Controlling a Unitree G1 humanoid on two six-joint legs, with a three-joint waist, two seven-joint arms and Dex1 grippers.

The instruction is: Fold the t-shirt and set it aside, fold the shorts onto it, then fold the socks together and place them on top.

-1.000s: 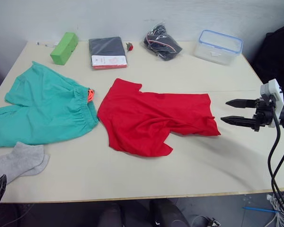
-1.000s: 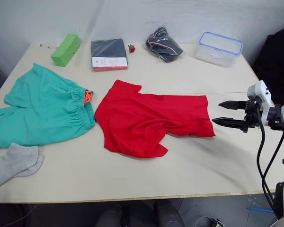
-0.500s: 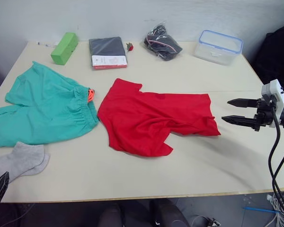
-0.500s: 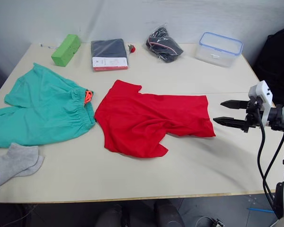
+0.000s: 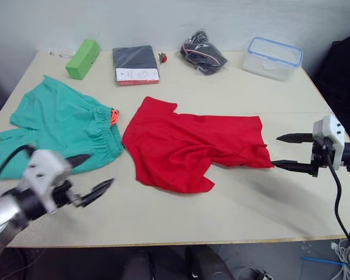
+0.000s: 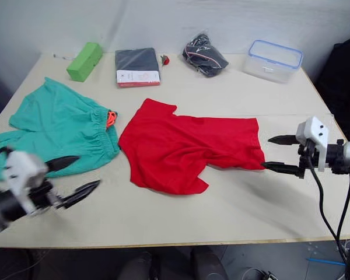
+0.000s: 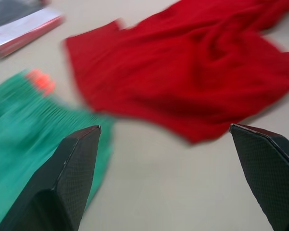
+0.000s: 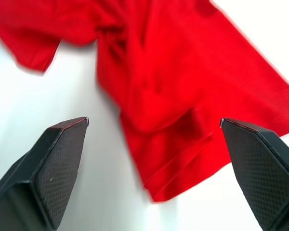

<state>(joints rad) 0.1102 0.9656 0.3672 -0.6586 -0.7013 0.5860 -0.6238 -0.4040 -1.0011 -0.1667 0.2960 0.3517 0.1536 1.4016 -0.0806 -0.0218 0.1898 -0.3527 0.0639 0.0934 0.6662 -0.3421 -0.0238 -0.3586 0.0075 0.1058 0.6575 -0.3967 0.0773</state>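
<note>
The red t-shirt (image 5: 192, 146) lies crumpled in the middle of the table, partly folded over itself. Left of it the teal shorts (image 5: 52, 125) are spread flat, orange drawstring toward the shirt. My left gripper (image 5: 98, 171) hovers open over the table's front left, just in front of the shorts' waistband. Its arm covers the spot where the socks lay, so the socks are hidden. My right gripper (image 5: 275, 151) is open, its fingertips level with the shirt's right edge and almost touching it. The right wrist view looks down on the shirt's hem (image 8: 183, 159).
Along the back of the table stand a green block (image 5: 81, 59), a dark folded packaged garment (image 5: 135, 64), a small red item (image 5: 162, 57), a black bagged bundle (image 5: 203, 52) and a clear box with a blue rim (image 5: 272, 57). The table's front edge (image 5: 221, 240) runs close below.
My left arm has swung up from the lower left corner over the table's front left, covering the socks. The right gripper edged closer to the shirt's right edge.
</note>
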